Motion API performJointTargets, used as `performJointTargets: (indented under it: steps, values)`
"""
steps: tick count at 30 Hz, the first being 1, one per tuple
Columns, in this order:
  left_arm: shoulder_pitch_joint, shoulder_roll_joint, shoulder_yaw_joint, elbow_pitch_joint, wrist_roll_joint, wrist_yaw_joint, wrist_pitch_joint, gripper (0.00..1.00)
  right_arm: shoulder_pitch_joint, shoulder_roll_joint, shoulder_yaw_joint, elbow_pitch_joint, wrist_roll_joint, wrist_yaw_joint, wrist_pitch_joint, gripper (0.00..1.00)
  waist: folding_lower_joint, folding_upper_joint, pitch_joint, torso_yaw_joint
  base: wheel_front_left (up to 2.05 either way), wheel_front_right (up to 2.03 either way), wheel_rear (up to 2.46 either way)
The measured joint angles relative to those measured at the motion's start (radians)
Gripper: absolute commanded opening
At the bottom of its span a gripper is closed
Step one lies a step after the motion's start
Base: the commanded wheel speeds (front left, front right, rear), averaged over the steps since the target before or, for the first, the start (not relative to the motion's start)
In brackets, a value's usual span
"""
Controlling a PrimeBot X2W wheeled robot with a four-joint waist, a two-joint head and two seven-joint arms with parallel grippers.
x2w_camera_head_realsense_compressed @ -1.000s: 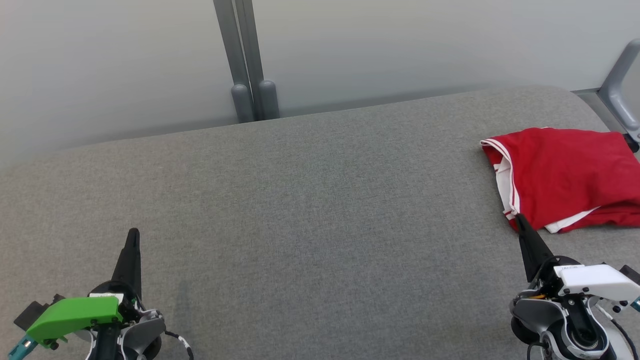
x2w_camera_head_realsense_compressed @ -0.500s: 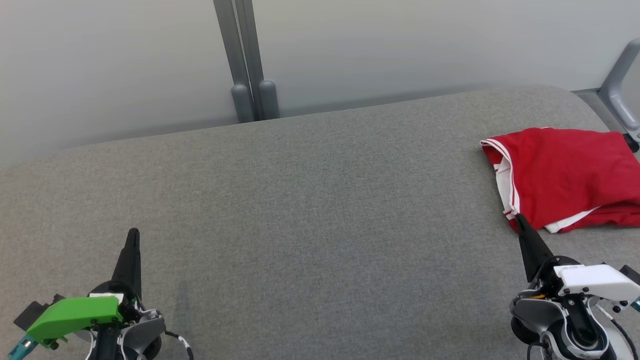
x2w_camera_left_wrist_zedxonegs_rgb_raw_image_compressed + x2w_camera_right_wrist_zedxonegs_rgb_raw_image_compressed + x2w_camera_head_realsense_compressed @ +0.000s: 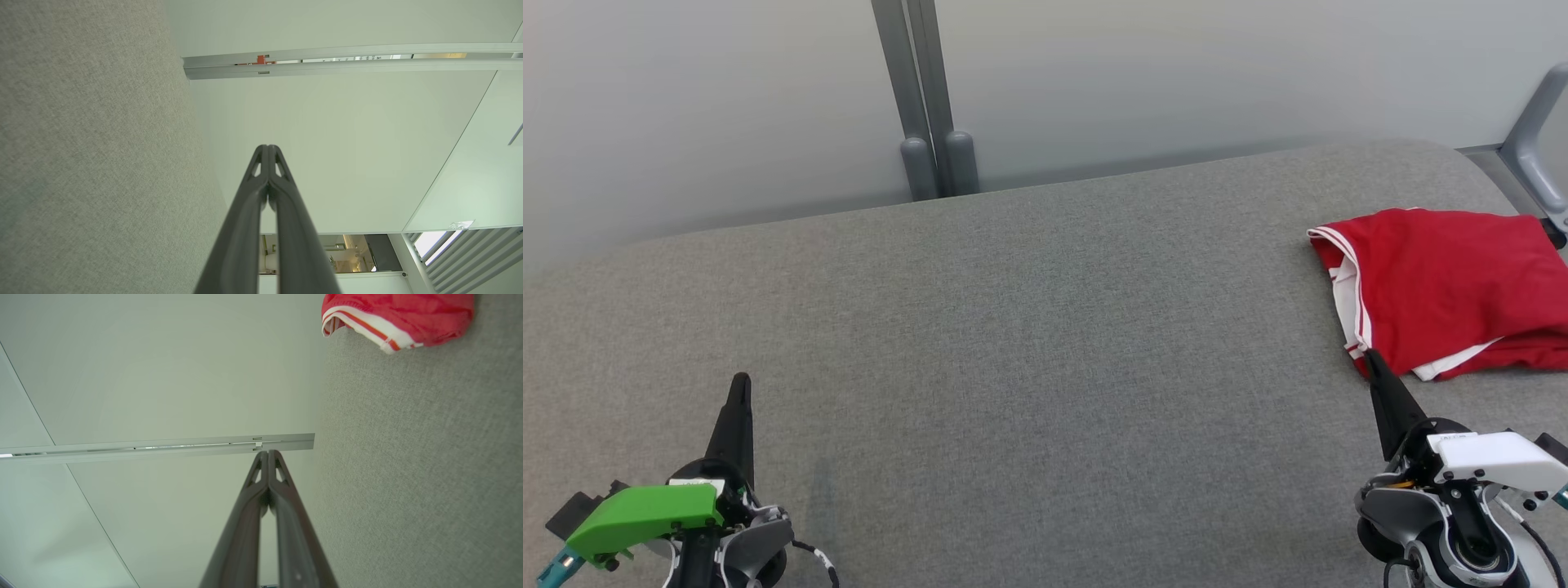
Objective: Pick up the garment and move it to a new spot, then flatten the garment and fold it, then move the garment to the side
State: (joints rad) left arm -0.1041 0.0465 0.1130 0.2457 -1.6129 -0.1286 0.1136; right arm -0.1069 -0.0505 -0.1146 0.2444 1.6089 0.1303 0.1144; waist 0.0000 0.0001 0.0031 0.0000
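Both clenched empty, left gripper [image 3: 740,384] is hovering at seven o'clock, right gripper [image 3: 1370,358] at five; garment [image 3: 1445,286] is lying at three.

the garment [image 3: 1454,286] lies at the right end of the padded bench [image 3: 1045,327], nearer its far edge. the right gripper [image 3: 1370,357] sits at the near right corner, its tip just before the garment's near left corner, not touching. the left gripper [image 3: 740,382] sits at the near left corner. two posts [image 3: 939,163] stand behind the far edge, left of middle.

No legible text, tiny white label [image 3: 1454,438] on right gripper [image 3: 1370,354] unreadable
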Motion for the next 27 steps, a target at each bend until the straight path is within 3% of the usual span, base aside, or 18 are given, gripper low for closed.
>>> performJointTargets:
  steps: [27]
  values:
    - [0.000, 0.000, 0.000, 0.000, 0.000, 0.000, 0.000, 0.00, 0.000, 0.000, 0.000, 0.000, 0.000, 0.000, 0.000, 0.00, 0.0000, 0.0000, 0.000, 0.000, 0.00, 0.00, 0.00]
